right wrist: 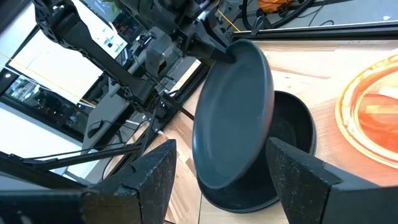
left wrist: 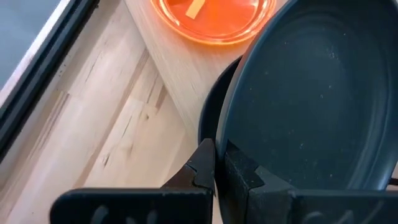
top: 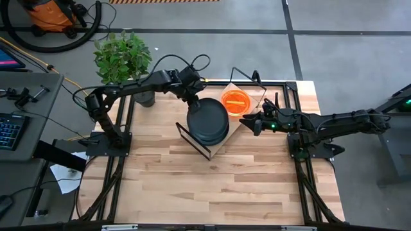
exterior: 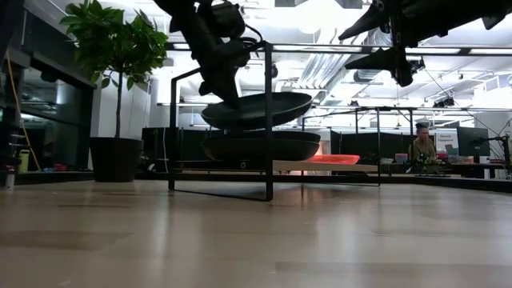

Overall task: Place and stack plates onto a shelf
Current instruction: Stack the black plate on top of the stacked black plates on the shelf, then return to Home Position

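A light wooden shelf (top: pixel 252 94) on a black wire frame stands slantwise at the table's far middle. A dark grey plate (exterior: pixel 261 146) rests on it. Above that plate my left gripper (left wrist: pixel 216 163) is shut on another dark grey plate (right wrist: pixel 233 118), which tilts. Orange plates (top: pixel 236 101) sit on the shelf's far right part. My right gripper (top: pixel 248 121) stands open just right of the dark plates, above the table, with nothing between its fingers (right wrist: pixel 155 180). My left gripper pinches the upper dark plate's raised rim (left wrist: pixel 222 140) between its two fingers, one finger inside the rim and one outside. The fingers slant down from the table's far left. The plate is tilted, its held side higher, and its low side is close over the plate below (left wrist: pixel 209 122).
A potted plant (top: pixel 122 56) stands at the table's far left corner, close to my left arm. The shelf's wire loops (top: pixel 192 138) stand at its two ends. Bare tabletop (top: pixel 212 186) spreads across the near half. A person (exterior: pixel 422 144) sits in the room beyond.
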